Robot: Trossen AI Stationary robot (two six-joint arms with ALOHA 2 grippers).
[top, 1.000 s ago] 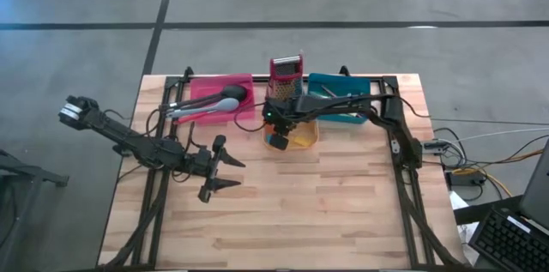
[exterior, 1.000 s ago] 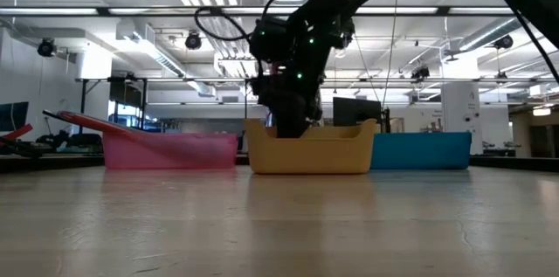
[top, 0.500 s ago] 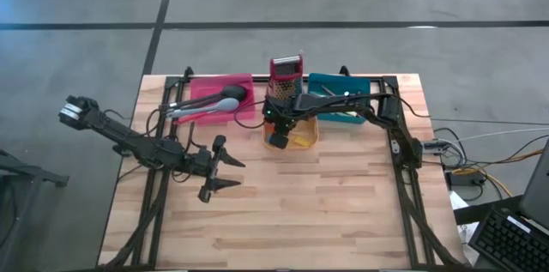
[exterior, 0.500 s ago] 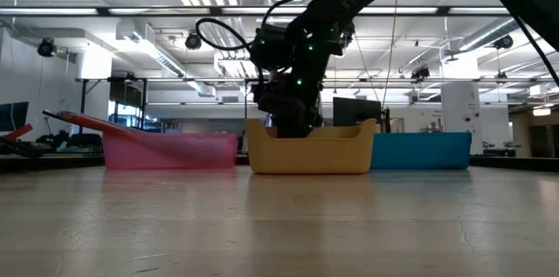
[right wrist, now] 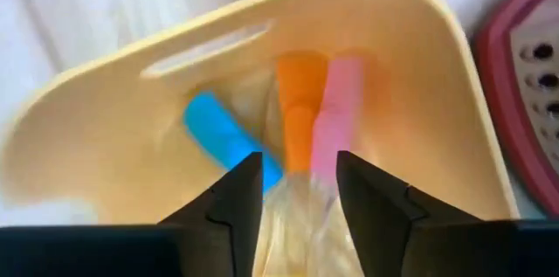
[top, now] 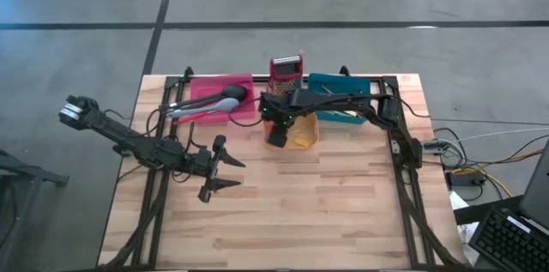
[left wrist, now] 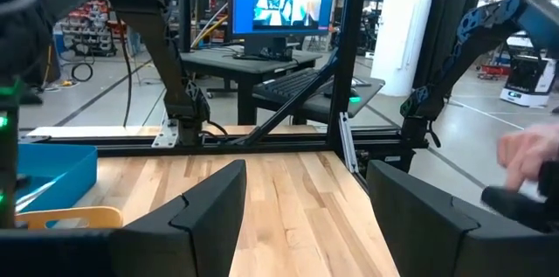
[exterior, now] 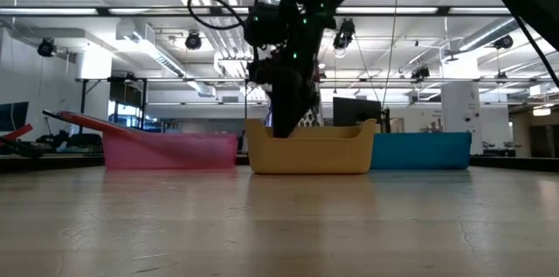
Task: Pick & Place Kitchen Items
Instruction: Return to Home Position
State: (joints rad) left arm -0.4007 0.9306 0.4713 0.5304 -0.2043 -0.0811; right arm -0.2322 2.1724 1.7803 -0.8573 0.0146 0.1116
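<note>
Nearest to me, my left claw [top: 233, 174] hangs over bare desk [top: 326, 212], fingers spread and gripping nothing. Farther in, my right claw [right wrist: 299, 162] hovers just above the yellow bin [exterior: 306, 156], likewise released, with nothing between its fingers. Inside that bin lie a blue piece [right wrist: 223, 133], an orange piece [right wrist: 299, 102] and a pink piece [right wrist: 336, 102], the last two side by side. Beyond, the pink tray [top: 210, 87] holds long grey and black utensils [top: 210, 102]. The red grater [top: 286, 70] stands between it and the teal tray [top: 343, 83].

Yellow bin [right wrist: 105, 137] holds a blue piece [right wrist: 229, 133], orange piece [right wrist: 299, 93], pink piece [right wrist: 336, 107].
</note>
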